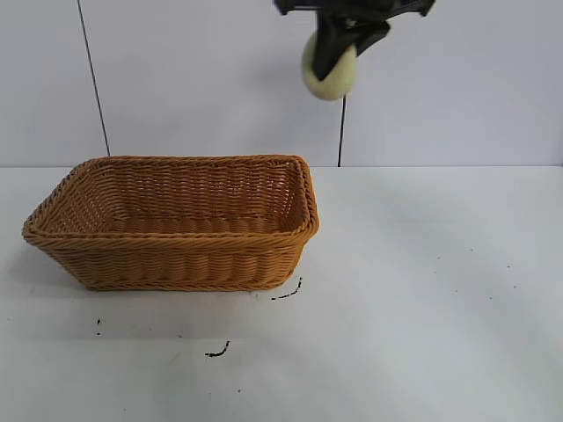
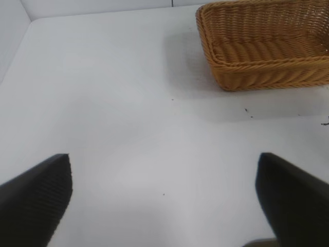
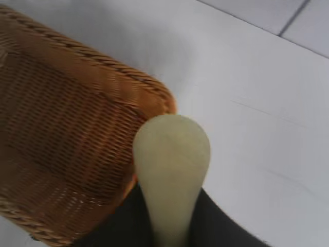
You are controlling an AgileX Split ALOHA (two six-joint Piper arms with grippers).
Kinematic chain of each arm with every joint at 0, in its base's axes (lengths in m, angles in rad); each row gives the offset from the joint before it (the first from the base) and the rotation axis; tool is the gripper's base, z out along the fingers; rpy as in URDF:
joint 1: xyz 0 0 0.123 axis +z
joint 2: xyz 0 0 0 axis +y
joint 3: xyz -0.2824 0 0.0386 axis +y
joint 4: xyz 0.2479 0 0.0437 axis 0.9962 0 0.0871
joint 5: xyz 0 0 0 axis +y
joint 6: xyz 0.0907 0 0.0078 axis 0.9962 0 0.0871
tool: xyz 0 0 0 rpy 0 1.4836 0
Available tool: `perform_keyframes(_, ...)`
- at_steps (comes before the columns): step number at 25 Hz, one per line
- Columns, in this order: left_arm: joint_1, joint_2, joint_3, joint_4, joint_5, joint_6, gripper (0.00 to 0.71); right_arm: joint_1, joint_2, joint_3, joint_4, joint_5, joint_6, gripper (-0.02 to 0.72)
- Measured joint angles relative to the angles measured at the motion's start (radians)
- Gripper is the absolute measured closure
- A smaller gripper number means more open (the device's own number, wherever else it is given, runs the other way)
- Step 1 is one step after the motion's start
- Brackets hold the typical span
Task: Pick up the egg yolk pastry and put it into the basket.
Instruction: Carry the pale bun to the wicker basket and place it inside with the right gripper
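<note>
High above the table, the right gripper [image 1: 339, 48] is clamped on the egg yolk pastry [image 1: 329, 70] — pickup done. Below it and off to one side sits the basket [image 1: 176, 224], still empty — carry-over and release remain. Left gripper [image 2: 164, 198] idles, fingers apart.

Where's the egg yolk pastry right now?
The egg yolk pastry is off the table, clamped in the right hand near the top of the exterior view, high above and just beyond the right end of the basket.
</note>
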Motion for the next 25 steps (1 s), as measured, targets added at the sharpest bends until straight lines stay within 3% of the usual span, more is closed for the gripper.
perform_keyframes(5, 0.000, 0.000, 0.000, 0.000, 0.000, 0.000, 0.014, 0.115, 0.106, 0.000, 0.002, -0.148, 0.000, 0.615)
perform_keyframes(10, 0.000, 0.000, 0.000, 0.000, 0.000, 0.000, 0.014, 0.150, 0.260, -0.003, 0.004, -0.316, 0.006, 0.615)
perform_keyframes(14, 0.000, 0.000, 0.000, 0.000, 0.000, 0.000, 0.014, 0.150, 0.351, -0.003, 0.000, -0.353, 0.014, 0.594)
perform_keyframes(17, 0.000, 0.000, 0.000, 0.000, 0.000, 0.000, 0.014, 0.150, 0.376, -0.003, 0.003, -0.352, 0.015, 0.472)
perform_keyframes(21, 0.000, 0.000, 0.000, 0.000, 0.000, 0.000, 0.014, 0.150, 0.376, -0.011, 0.015, -0.327, 0.018, 0.148)
perform_keyframes(22, 0.000, 0.000, 0.000, 0.000, 0.000, 0.000, 0.014, 0.150, 0.375, -0.017, 0.015, -0.303, 0.018, 0.099)
perform_keyframes(25, 0.000, 0.000, 0.000, 0.000, 0.000, 0.000, 0.014, 0.150, 0.358, -0.055, 0.014, -0.229, 0.018, 0.045)
